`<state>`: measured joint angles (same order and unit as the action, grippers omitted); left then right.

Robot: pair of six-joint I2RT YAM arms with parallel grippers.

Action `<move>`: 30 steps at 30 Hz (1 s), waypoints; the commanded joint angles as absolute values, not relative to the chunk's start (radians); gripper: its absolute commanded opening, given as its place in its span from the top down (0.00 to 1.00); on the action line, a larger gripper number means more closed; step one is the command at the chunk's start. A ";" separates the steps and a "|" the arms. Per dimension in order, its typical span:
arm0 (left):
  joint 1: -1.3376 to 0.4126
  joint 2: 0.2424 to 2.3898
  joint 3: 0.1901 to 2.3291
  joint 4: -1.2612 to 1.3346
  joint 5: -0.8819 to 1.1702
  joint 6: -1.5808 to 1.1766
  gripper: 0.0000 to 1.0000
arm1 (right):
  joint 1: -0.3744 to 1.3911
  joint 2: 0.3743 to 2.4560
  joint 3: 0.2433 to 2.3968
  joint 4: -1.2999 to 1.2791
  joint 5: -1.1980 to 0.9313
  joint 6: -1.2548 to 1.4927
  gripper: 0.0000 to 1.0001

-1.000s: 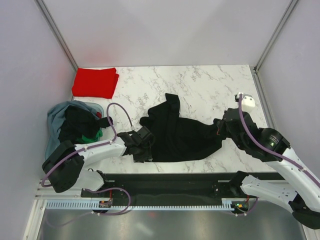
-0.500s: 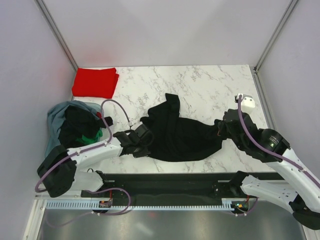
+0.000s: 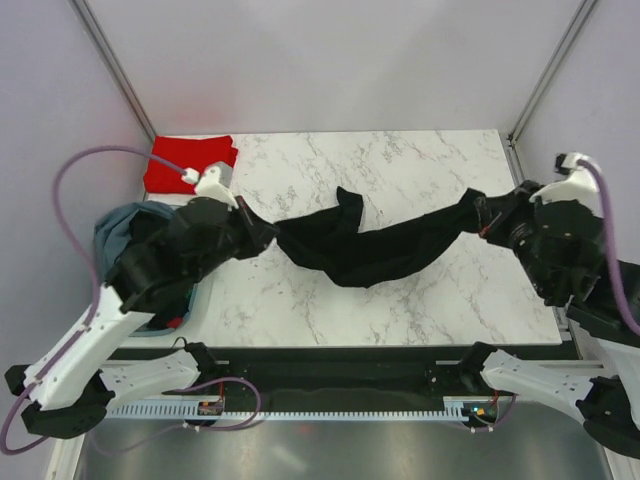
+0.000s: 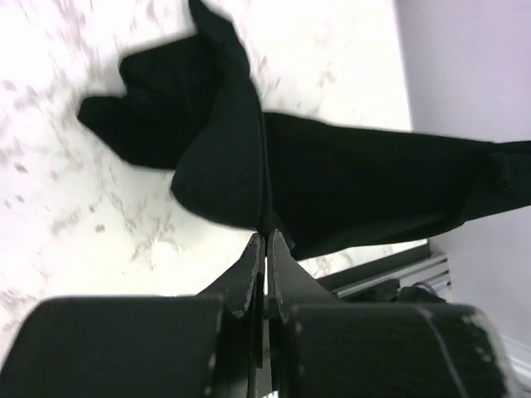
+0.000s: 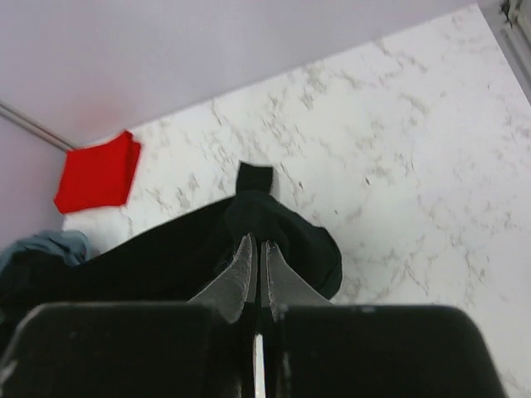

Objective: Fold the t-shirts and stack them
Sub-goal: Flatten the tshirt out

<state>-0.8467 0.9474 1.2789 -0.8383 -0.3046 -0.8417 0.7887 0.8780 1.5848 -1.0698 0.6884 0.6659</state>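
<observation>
A large black t-shirt (image 3: 375,250) hangs stretched between my two grippers above the marble table (image 3: 400,170), sagging in the middle. My left gripper (image 3: 268,235) is shut on its left end; in the left wrist view the jaws (image 4: 265,240) pinch the cloth (image 4: 348,182). My right gripper (image 3: 482,212) is shut on its right end; the right wrist view shows the jaws (image 5: 256,245) closed on bunched black cloth (image 5: 282,228). A folded red t-shirt (image 3: 190,162) lies at the back left corner and shows in the right wrist view (image 5: 98,176).
A grey-blue fabric tub (image 3: 118,228) with further dark shirts stands at the left, partly hidden under my left arm. Grey walls close in the table on three sides. A black rail (image 3: 340,365) runs along the near edge.
Both arms have risen and pulled apart, lifting the black shirt off the table and stretching it out. The left gripper moved up and left, the right gripper moved mostly up.
</observation>
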 commanded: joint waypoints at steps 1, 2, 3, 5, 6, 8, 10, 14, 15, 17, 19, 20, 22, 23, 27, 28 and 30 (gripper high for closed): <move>-0.850 0.934 1.489 -0.956 -0.417 -0.695 0.98 | 0.787 0.928 1.776 -1.045 0.773 0.586 1.00; -0.850 0.931 1.534 -0.969 -0.425 -0.677 0.98 | 0.787 0.940 1.819 -1.043 0.775 0.575 1.00; -0.850 0.927 1.614 -0.973 -0.433 -0.643 0.98 | 0.787 0.959 1.901 -1.032 0.776 0.543 1.00; -0.850 0.923 1.686 -0.973 -0.452 -0.611 0.98 | 0.787 0.966 1.981 -1.005 0.749 0.499 1.00; -0.850 0.925 1.748 -0.976 -0.459 -0.577 0.98 | 0.787 0.951 1.985 -0.935 0.726 0.433 1.00; -0.850 0.931 1.839 -0.989 -0.488 -0.549 0.98 | 0.787 0.921 1.965 -0.861 0.674 0.378 1.00; -0.848 0.937 1.888 -0.999 -0.497 -0.516 0.98 | 0.787 0.864 1.945 -0.763 0.628 0.318 1.00; -0.850 0.931 2.012 -0.997 -0.470 -0.468 0.98 | 0.787 0.766 1.908 -0.652 0.503 0.262 1.00; -0.850 0.925 2.023 -0.991 -0.453 -0.441 0.98 | 0.787 0.732 1.907 -0.626 0.453 0.255 1.00; -0.850 0.905 2.043 -0.966 -0.411 -0.419 0.98 | 0.787 0.707 1.916 -0.618 0.402 0.241 1.00; -0.850 0.890 2.046 -0.942 -0.384 -0.394 0.98 | 0.787 0.678 1.922 -0.612 0.344 0.227 1.00; -0.850 0.871 2.046 -0.937 -0.382 -0.384 0.98 | 0.787 0.658 1.922 -0.606 0.330 0.224 1.00; -0.848 0.855 2.042 -0.919 -0.380 -0.373 0.98 | 0.784 0.643 1.918 -0.588 0.290 0.213 1.00; -0.848 0.845 2.031 -0.908 -0.379 -0.359 0.98 | 0.784 0.632 1.916 -0.572 0.284 0.201 1.00; -0.845 0.830 1.988 -0.844 -0.400 -0.327 0.98 | 0.779 0.658 1.940 -0.554 0.340 0.158 1.00; -0.844 0.841 1.983 -0.842 -0.419 -0.325 0.98 | 0.781 0.676 1.950 -0.557 0.388 0.144 1.00; -0.845 0.870 1.968 -0.848 -0.477 -0.321 0.98 | 0.781 0.739 1.974 -0.574 0.478 0.152 1.00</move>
